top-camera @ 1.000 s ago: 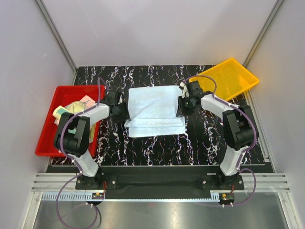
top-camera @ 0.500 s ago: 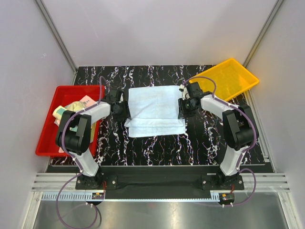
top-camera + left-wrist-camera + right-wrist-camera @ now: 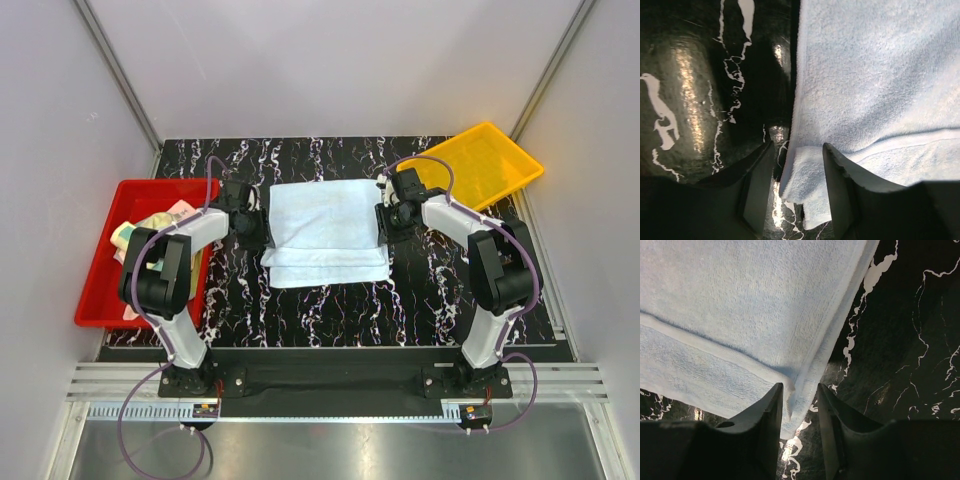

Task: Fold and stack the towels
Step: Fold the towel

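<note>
The left gripper is seen with its two fingers set apart. The left edge of the light blue fluffy cloth towel lies loose in the gap, so nothing is held. The right gripper is set narrower. The towel's right edge sits between its fingers, but a dark strip of table is seen beside the cloth, so it is judged not to be pinched.

The towel is laid flat in the middle of the black table with white marble streaks. It is folded over, with a lower layer sticking out at the near side. It is likely to be light, soft and floppy, and to sag if lifted by one spot. It is best taken by two corners of one edge, both layers together.

Both arms are reached forward and bent inward, wrists low, one at each side of the towel. More pastel towels are piled in the red plastic tray at the left. The yellow plastic tray is at the far right.
</note>
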